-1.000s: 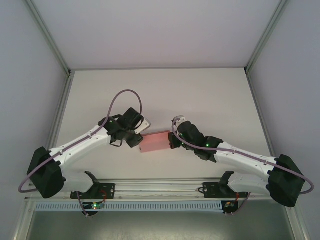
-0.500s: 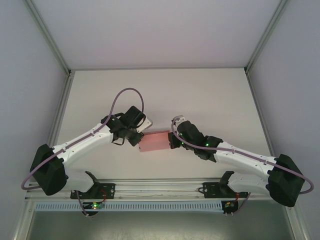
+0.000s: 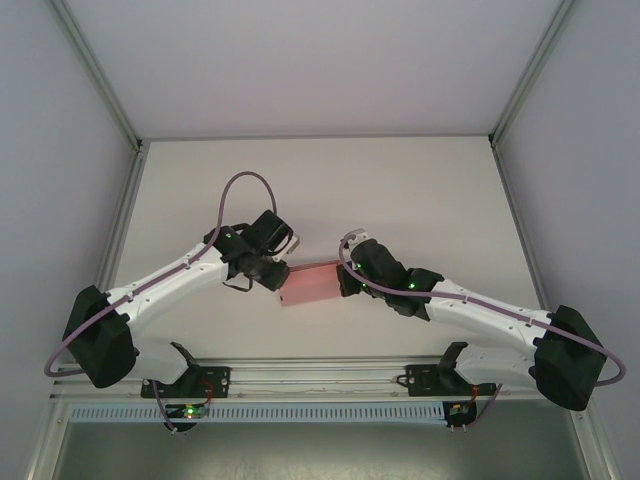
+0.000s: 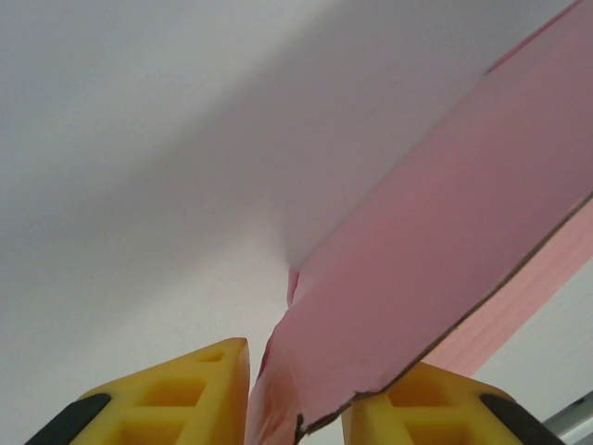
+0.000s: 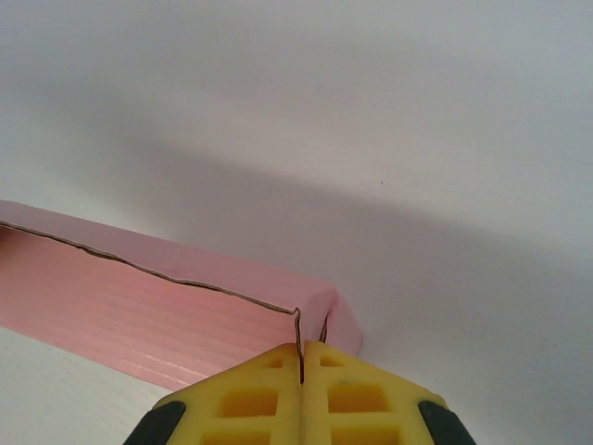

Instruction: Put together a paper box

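The pink paper box (image 3: 312,285) lies low over the white table (image 3: 420,190) between my two grippers, and one long seam shows along its top (image 5: 139,264). My left gripper (image 3: 277,272) is at its left end. In the left wrist view the yellow fingers (image 4: 185,399) stand apart, with a pink end flap (image 4: 435,250) running between them and lying over the right finger, so my left gripper (image 4: 320,375) is open around the flap. My right gripper (image 3: 346,282) is at the right end. There my right gripper (image 5: 303,350) is shut, pinching a thin wall edge of the box.
Grey enclosure walls rise on both sides, with metal posts (image 3: 112,100) at the back corners. A metal rail (image 3: 320,378) runs along the near edge, between the arm bases. Bare table lies beyond the box towards the back wall.
My left wrist has shifted and turned slightly at the box's left end, and its cable loop has moved. The box and my right arm have stayed put.
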